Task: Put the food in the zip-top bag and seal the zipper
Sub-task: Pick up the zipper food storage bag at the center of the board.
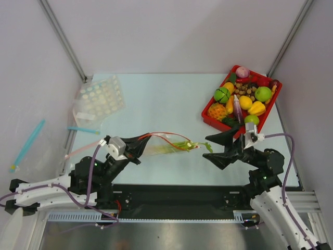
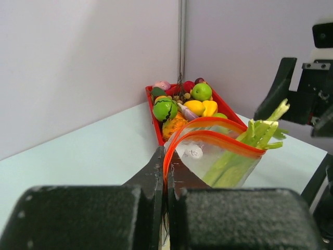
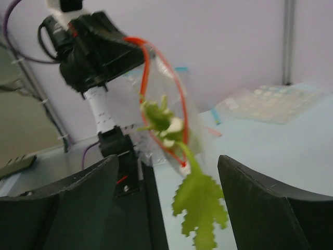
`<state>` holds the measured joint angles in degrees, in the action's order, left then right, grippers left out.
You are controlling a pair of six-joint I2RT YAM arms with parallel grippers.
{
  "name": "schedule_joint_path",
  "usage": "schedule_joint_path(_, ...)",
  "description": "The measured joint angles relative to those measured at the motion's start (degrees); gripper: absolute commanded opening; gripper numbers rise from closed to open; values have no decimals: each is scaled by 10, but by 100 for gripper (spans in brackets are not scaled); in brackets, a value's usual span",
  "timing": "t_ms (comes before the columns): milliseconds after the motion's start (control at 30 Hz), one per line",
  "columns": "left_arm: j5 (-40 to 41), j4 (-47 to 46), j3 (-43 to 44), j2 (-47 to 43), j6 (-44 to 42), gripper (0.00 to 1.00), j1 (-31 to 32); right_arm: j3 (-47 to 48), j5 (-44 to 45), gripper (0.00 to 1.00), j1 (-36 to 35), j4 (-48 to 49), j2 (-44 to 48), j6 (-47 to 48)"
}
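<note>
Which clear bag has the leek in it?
The zip-top bag with the red-orange zipper, pinched by the left gripper; the blue-strip bag lies flat, far left.

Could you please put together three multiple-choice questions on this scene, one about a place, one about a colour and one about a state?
1. Where on the table does the red tray sit?
A. far right corner
B. near left corner
C. centre

2. What colour is the strip along the mouth of the bag that the left hand pinches?
A. blue
B. red-orange
C. black

3. How does the right hand stand?
A. shut on an apple
B. shut tight, empty
C. open

Answers:
1 A: in the top view the tray lies by the table's far right edge.
2 B: the left wrist view shows a red-orange band round the open mouth.
3 C: its fingers stand wide apart, either side of the leaf tip of the leek that pokes out of the bag.
</note>
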<state>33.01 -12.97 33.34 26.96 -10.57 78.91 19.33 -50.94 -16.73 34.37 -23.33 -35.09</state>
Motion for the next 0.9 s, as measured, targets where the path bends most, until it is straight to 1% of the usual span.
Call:
schedule_joint_path(100,15,3,5,-3,0,0,7,14,15,87,-88,-50,-10,75)
schedule_joint_path(233,27,5,5,-9,-1,0,13,47,91,91,-199,-133,-34,181)
schedule_joint_path(267,27,6,5,-11,-1,0,14,51,106,92,-212,-143,-39,197)
schedule_joint_path(400,28,7,5,-17,-1,0,21,56,159,87,-233,-177,-66,246)
schedule_joint_path(667,28,19,6,-32,0,0,35,60,186,86,-241,-202,-116,278)
schedule_joint_path(733,28,20,6,-36,0,0,38,63,189,82,-247,-204,-127,283)
schedule_joint_path(800,28,19,6,-40,0,0,41,64,190,70,-254,-203,-134,285)
schedule_joint_path(833,28,19,6,-41,0,0,41,65,190,63,-256,-203,-136,287)
schedule_joint_path(867,28,19,6,-41,1,0,41,65,190,49,-259,-200,-139,287)
schedule_joint_path(900,28,18,6,-41,1,0,41,66,188,41,-260,-197,-141,287)
